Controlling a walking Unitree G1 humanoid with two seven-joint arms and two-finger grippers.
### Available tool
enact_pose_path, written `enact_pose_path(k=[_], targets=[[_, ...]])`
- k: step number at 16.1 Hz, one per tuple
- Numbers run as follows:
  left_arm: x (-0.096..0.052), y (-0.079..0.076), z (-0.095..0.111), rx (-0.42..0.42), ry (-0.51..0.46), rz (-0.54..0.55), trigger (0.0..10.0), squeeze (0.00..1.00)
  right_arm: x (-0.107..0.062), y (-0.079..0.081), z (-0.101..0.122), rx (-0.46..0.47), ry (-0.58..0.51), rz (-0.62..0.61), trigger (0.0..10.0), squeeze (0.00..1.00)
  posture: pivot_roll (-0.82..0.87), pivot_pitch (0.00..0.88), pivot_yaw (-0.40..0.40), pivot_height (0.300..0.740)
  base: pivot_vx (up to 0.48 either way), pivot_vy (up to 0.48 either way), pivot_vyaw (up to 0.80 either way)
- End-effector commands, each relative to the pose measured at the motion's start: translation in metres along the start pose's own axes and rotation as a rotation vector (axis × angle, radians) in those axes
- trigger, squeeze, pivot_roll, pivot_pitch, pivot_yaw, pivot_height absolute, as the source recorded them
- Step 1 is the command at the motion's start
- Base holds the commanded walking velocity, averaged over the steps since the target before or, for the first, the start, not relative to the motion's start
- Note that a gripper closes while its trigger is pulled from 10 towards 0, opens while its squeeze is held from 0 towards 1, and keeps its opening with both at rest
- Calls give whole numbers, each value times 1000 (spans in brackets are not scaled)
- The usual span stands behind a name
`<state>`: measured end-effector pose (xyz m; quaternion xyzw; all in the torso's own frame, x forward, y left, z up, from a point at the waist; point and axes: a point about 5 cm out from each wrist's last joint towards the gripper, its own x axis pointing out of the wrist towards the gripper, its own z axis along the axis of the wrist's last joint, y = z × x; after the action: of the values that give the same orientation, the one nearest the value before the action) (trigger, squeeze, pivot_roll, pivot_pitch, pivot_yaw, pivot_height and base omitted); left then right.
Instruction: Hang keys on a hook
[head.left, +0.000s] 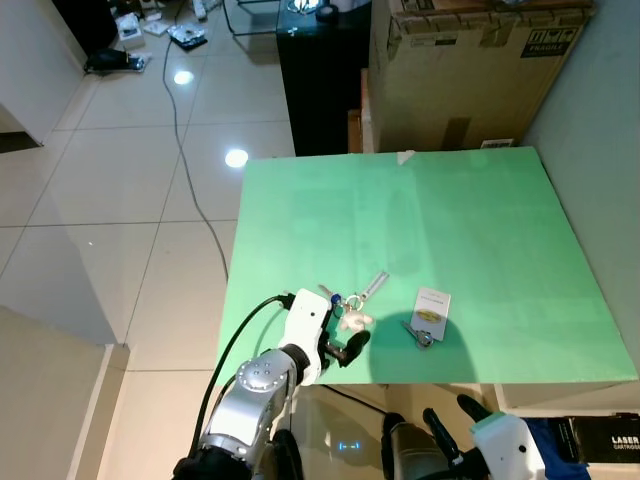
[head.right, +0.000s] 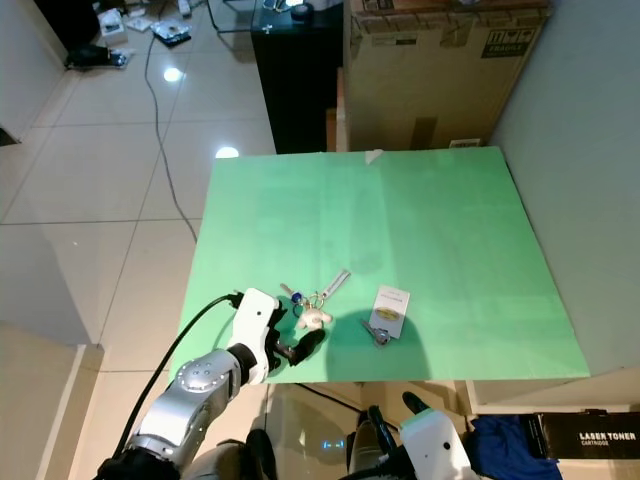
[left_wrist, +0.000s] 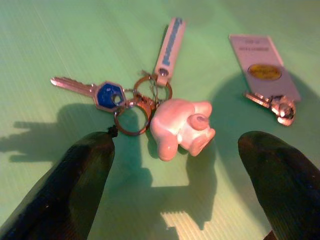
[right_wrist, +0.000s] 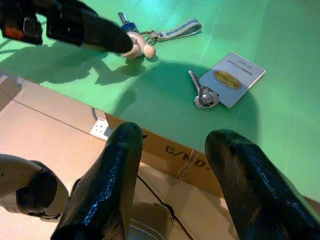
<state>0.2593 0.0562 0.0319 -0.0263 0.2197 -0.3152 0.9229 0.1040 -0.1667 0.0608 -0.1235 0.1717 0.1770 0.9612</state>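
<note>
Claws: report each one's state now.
Left claw: open, empty, at the key bunch.
Right claw: open, empty, below the table edge.

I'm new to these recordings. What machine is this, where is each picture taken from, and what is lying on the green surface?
This is a humanoid robot with two silver arms ending in black two-fingered jaws. Two pictures come from its head cameras, looking down; the other two look along each wrist. On the green table lie a key bunch with a blue-headed key, a strap and a pale figurine, and a second key on a white tag. The left gripper is open just in front of the bunch, holding nothing. The right gripper is open below the table's near edge.
</note>
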Motion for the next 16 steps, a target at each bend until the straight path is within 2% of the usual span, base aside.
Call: enact_pose_path(k=[1, 7, 12, 14, 16], targets=[[5, -9, -4, -20, 10, -8, 10000, 0, -3, 2, 2, -3, 9, 18, 10000, 0, -351, 207, 91, 740, 0, 0, 0], [11, -20, 10, 2, -69, -36, 10000, 0, -3, 4, 7, -7, 6, 18, 10000, 0, -360, 213, 99, 740, 0, 0, 0], [26, -43, 1, -4, -3, -107, 10000, 0, -4, 5, 8, 0, 9, 13, 10000, 0, -370, 228, 102, 740, 0, 0, 0], [36, -42, -2, 1, 26, -64, 10000, 0, -5, 7, 10, 4, 7, 16, 10000, 0, -378, 239, 101, 740, 0, 0, 0], [45, -37, 5, 32, 23, -17, 10000, 0, -6, 9, 11, 6, 6, 22, 10000, 0, -384, 245, 100, 740, 0, 0, 0]])
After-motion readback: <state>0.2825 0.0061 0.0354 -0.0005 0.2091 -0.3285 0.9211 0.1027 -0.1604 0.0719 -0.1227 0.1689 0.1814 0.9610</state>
